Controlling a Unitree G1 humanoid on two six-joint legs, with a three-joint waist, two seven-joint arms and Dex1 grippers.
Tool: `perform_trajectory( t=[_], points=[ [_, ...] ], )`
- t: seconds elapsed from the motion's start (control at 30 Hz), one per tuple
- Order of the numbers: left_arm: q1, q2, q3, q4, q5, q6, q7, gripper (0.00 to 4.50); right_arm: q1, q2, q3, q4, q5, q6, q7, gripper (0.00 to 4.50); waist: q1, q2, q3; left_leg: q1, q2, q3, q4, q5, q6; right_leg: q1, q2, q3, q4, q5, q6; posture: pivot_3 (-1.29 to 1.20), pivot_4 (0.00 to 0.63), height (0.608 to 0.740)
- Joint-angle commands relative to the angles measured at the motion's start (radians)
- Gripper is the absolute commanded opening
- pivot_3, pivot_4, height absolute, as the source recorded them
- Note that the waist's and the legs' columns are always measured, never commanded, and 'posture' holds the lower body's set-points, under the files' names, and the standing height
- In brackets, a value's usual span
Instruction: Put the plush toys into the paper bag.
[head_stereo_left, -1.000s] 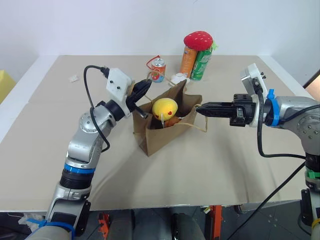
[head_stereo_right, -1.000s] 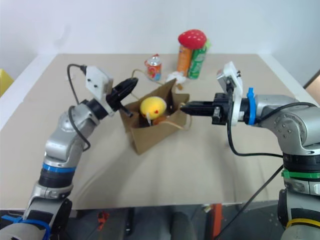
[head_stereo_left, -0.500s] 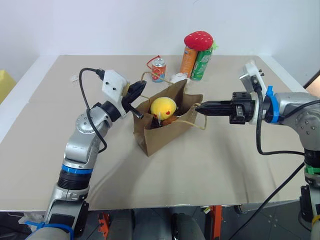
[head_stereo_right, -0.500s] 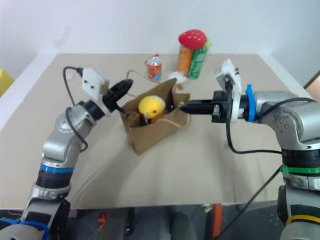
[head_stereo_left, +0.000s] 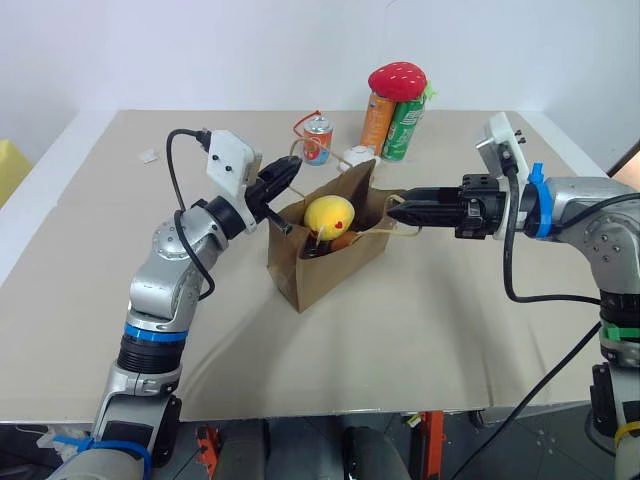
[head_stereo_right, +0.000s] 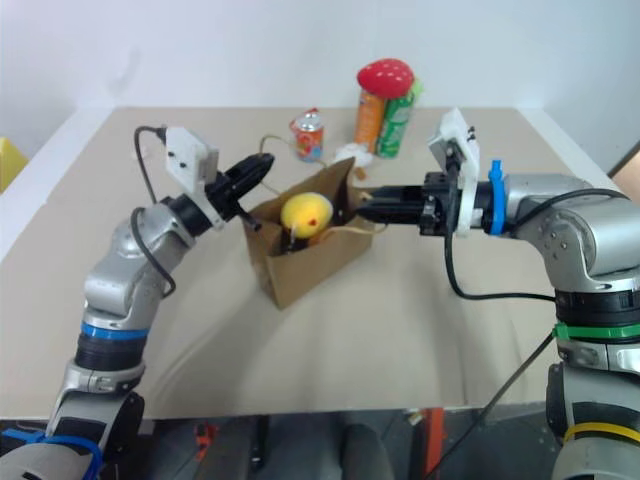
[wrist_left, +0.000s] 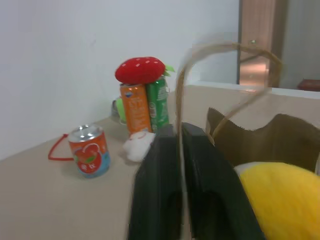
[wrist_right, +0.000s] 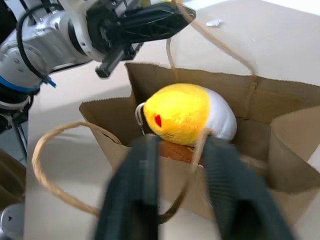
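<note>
Now the left hand (head_stereo_left: 283, 176) has its fingers slightly parted around the far cord handle (wrist_left: 220, 75), where a second ago they were pressed together. The right hand (wrist_right: 175, 165) has spread too, the other cord handle (wrist_right: 60, 165) running between its fingers. Between them the paper bag (head_stereo_left: 320, 262) stands open on the worktop (head_stereo_left: 420, 330), its place unchanged, with the yellow-and-white plush toy (head_stereo_left: 330, 213) inside on something brown. Behind stand a small can (head_stereo_left: 317, 139), two tall cans (head_stereo_left: 392, 125) under a strawberry plush (head_stereo_left: 396, 81), and a white wall (head_stereo_left: 250, 50).
</note>
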Motion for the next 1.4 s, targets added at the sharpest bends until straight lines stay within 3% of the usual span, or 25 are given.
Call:
perform_trajectory(
  t=[0.03, 0.1, 0.13, 0.2, 0.27, 0.47, 0.83, 1.1, 1.2, 1.33, 1.4],
  points=[
    [-0.002, 0.011, 0.013, -0.053, -0.014, -0.004, -0.009, 2.07, -0.005, -0.033, -0.027, -0.014, -0.007, -0.013, 0.020, 3.37, 0.000, 0.000, 0.000, 0.000, 0.000, 0.000, 0.000, 0.000, 0.000, 0.000, 0.000, 0.000, 0.000, 0.000, 0.000, 0.00, 0.150, 0.740],
    [-0.002, 0.013, 0.013, -0.052, -0.013, -0.005, -0.012, 2.97, 0.004, -0.051, -0.036, -0.017, -0.005, -0.006, 0.032, 4.28, 0.000, 0.000, 0.000, 0.000, 0.000, 0.000, 0.000, 0.000, 0.000, 0.000, 0.000, 0.000, 0.000, 0.000, 0.000, 0.00, 0.150, 0.740],
    [-0.002, 0.015, 0.012, -0.051, -0.012, -0.007, -0.014, 3.37, 0.009, -0.058, -0.041, -0.017, -0.007, -0.006, 0.030, 4.48, 0.000, 0.000, 0.000, 0.000, 0.000, 0.000, 0.000, 0.000, 0.000, 0.000, 0.000, 0.000, 0.000, 0.000, 0.000, 0.00, 0.150, 0.740],
    [-0.004, 0.019, 0.010, -0.050, -0.012, -0.009, -0.020, 4.07, 0.022, -0.092, -0.042, -0.023, -0.003, 0.013, 0.043, 4.50, 0.000, 0.000, 0.000, 0.000, 0.000, 0.000, 0.000, 0.000, 0.000, 0.000, 0.000, 0.000, 0.000, 0.000, 0.000, 0.00, 0.150, 0.740],
    [-0.004, 0.020, 0.008, -0.051, -0.012, -0.011, -0.026, 4.42, 0.031, -0.116, -0.041, -0.025, -0.008, 0.015, 0.050, 4.50, 0.000, 0.000, 0.000, 0.000, 0.000, 0.000, 0.000, 0.000, 0.000, 0.000, 0.000, 0.000, 0.000, 0.000, 0.000, 0.00, 0.150, 0.740],
    [-0.006, 0.018, 0.000, -0.059, -0.030, -0.015, -0.068, 4.42, 0.022, -0.148, -0.074, 0.030, -0.053, -0.057, 0.044, 4.50, 0.000, 0.000, 0.000, 0.000, 0.000, 0.000, 0.000, 0.000, 0.000, 0.000, 0.000, 0.000, 0.000, 0.000, 0.000, 0.00, 0.150, 0.740],
    [0.006, 0.079, 0.052, -0.105, -0.166, 0.055, -0.179, 4.42, -0.022, -0.098, -0.184, 0.047, -0.004, -0.076, -0.005, 4.50, -0.001, 0.000, 0.000, 0.000, 0.000, 0.000, 0.000, 0.000, 0.000, 0.000, 0.000, 0.001, 0.000, 0.000, 0.000, 0.00, 0.150, 0.740],
    [0.094, 0.185, 0.115, -0.171, -0.232, 0.079, -0.229, 4.42, 0.024, -0.151, -0.177, -0.138, 0.175, 0.080, 0.090, 4.50, -0.001, 0.000, 0.000, 0.000, 0.000, 0.000, 0.000, 0.000, 0.000, 0.000, 0.000, 0.001, 0.000, 0.000, 0.000, 0.00, 0.150, 0.740],
    [0.137, 0.209, 0.153, -0.210, -0.258, 0.085, -0.219, 4.50, 0.020, -0.159, -0.180, -0.174, 0.240, 0.133, 0.096, 3.57, -0.001, 0.000, 0.000, 0.000, 0.000, 0.000, -0.001, 0.000, 0.000, -0.001, 0.000, 0.001, 0.000, -0.001, 0.000, 0.00, 0.150, 0.740],
    [0.178, 0.231, 0.178, -0.253, -0.286, 0.097, -0.219, 4.50, 0.015, -0.157, -0.165, -0.229, 0.329, 0.201, 0.108, 1.63, 0.000, 0.000, 0.000, 0.000, 0.000, 0.000, 0.000, -0.001, -0.001, 0.000, 0.000, 0.001, 0.000, -0.001, -0.001, 0.00, 0.150, 0.740],
    [0.199, 0.246, 0.178, -0.273, -0.296, 0.103, -0.230, 4.50, 0.029, -0.138, -0.145, -0.276, 0.371, 0.223, 0.107, 0.92, -0.001, 0.000, 0.000, 0.000, 0.001, 0.000, 0.000, -0.001, -0.001, -0.001, 0.000, 0.001, 0.000, 0.000, -0.002, 0.00, 0.150, 0.740]
  ],
)
